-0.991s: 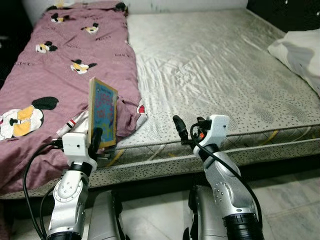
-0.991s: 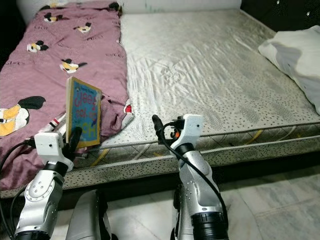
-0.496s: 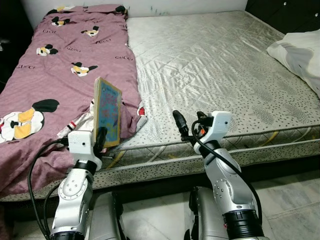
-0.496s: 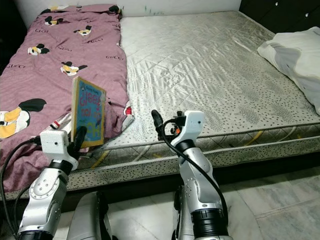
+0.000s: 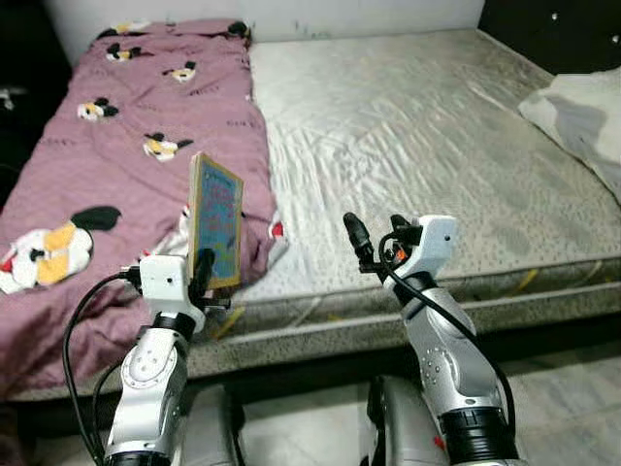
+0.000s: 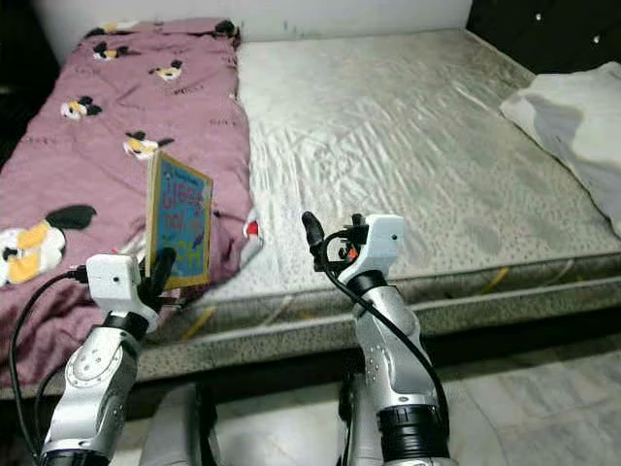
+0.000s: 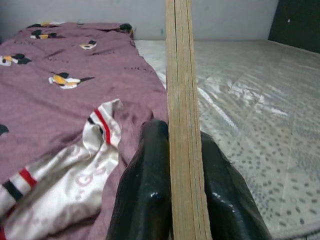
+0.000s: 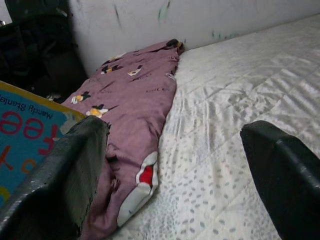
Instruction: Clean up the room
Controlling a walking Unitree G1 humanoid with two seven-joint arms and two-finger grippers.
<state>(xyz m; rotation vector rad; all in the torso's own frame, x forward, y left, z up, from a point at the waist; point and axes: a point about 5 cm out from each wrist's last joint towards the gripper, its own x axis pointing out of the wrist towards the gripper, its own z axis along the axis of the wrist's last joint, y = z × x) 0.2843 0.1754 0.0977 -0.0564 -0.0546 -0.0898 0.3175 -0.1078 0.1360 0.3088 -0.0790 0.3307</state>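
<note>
My left gripper (image 5: 202, 274) is shut on a thin book (image 5: 215, 221) with a blue cover and coloured letters. It holds the book upright over the near edge of the bed. In the left wrist view the book's tan edge (image 7: 184, 100) stands between the two black fingers (image 7: 147, 185). My right gripper (image 5: 376, 241) is open and holds nothing, raised over the mattress edge right of the book. Its fingers (image 8: 60, 185) stand wide apart in the right wrist view.
A purple blanket (image 5: 116, 165) with cartoon mice covers the left of the grey quilted mattress (image 5: 417, 146). A white cloth with red stripes (image 7: 75, 165) lies at the blanket's near edge. White bedding (image 5: 582, 112) sits far right. Pale tiled floor (image 5: 572, 388) lies below.
The whole picture has shifted a little and blurred, so the camera moved. Both arms keep their pose, and the left gripper still holds the book upright.
</note>
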